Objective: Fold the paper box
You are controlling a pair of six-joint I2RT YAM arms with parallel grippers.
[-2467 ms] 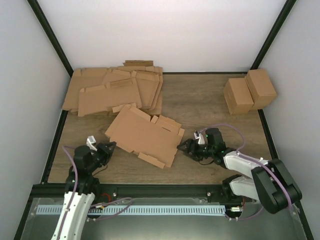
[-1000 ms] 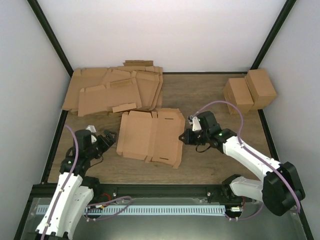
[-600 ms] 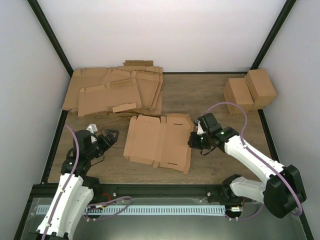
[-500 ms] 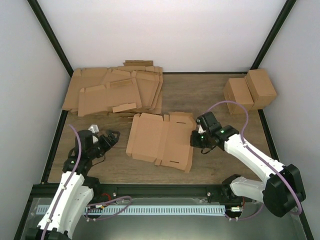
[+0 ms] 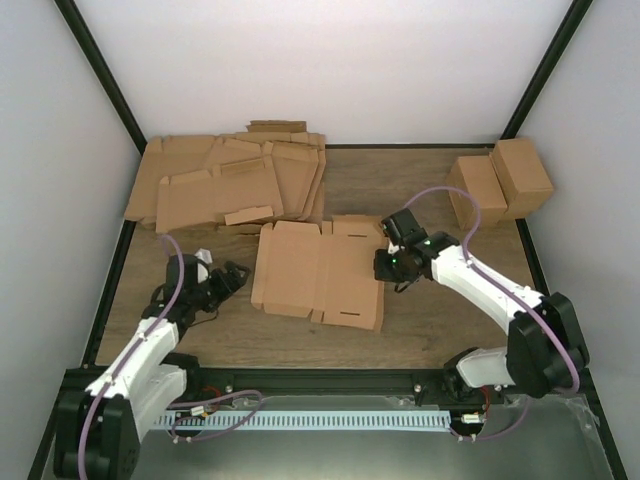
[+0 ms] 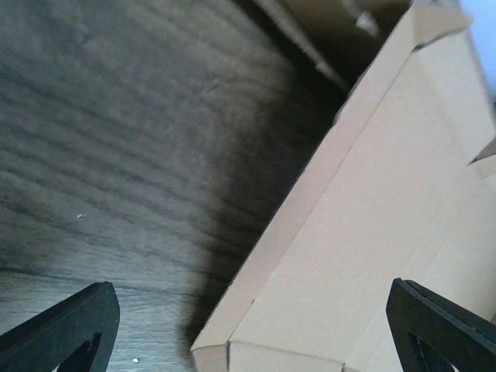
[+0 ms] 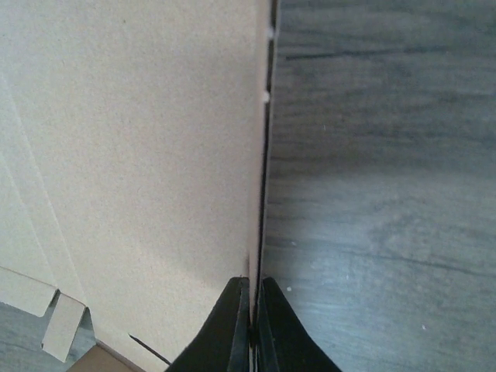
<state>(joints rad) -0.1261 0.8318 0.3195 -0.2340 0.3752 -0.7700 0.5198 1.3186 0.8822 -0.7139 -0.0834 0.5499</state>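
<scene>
The box [image 5: 318,275] is unfolded and held up off the table [image 5: 440,320], between the two grippers. Its panels are spread open, with tabs along the far and near edges.

The right gripper [image 5: 382,266] is clamped on the box's right edge, jaws pressed together with the thin board between them. In its wrist view the gripper [image 7: 249,318] has the edge running straight ahead from its tips. The sheet [image 7: 139,155] spreads to the left of the jaws and bare wood lies to their right. A small tab and a slit show at the lower left, close to the tips.

The left gripper [image 5: 236,273] sits low over the table with its jaws wide apart, holding nothing and pointing at the box's left edge, which is just ahead of it. In its wrist view the gripper [image 6: 248,287] has the near left corner of the box [image 6: 372,217] between its spread jaws, touching neither. The edge runs away diagonally to the upper right, slightly raised and casting a shadow on the wood to its left.

Beyond the left gripper, at the far side of the table, lies a stack [image 5: 225,180] of flat sheets. Well beyond the right gripper, to its right, stand two cartons [image 5: 498,182] side by side.
</scene>
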